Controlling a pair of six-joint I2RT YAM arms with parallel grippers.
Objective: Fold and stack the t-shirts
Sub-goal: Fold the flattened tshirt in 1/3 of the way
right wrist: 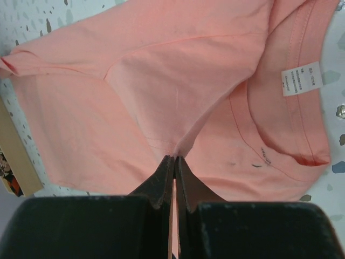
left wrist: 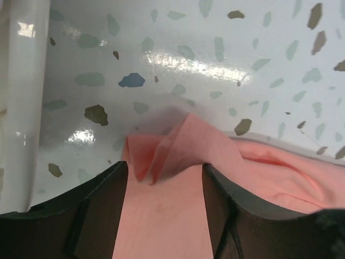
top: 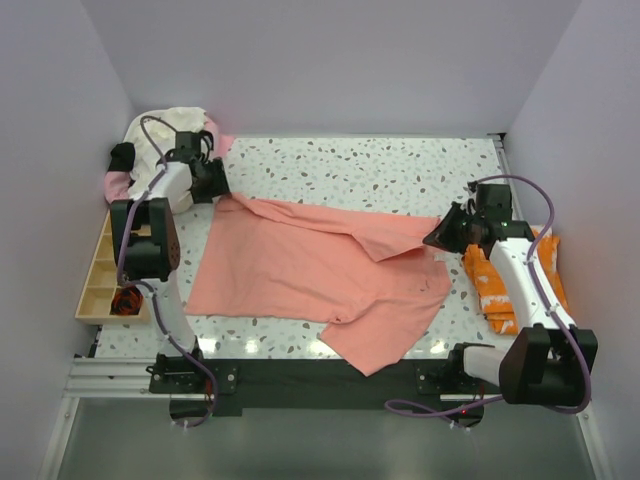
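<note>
A plain salmon-pink t-shirt [top: 300, 265] lies spread over the middle of the table, with one part folded across it toward the right. Its white neck label [right wrist: 302, 78] shows in the right wrist view. My right gripper [top: 437, 235] is shut on a pinched ridge of this shirt [right wrist: 135, 91] at its right side, the cloth running between the closed fingers [right wrist: 173, 157]. My left gripper [top: 215, 188] is at the shirt's far-left corner, open, with the crumpled corner [left wrist: 178, 145] lying between its spread fingers [left wrist: 164, 170]. An orange t-shirt with white splotches [top: 495, 290] lies folded at the right under my right arm.
A heap of cream and pink shirts [top: 165, 128] sits at the far left corner. A wooden compartment tray [top: 98, 270] stands along the left edge. White walls close in the back and sides. A black rail [top: 320, 378] runs along the near edge.
</note>
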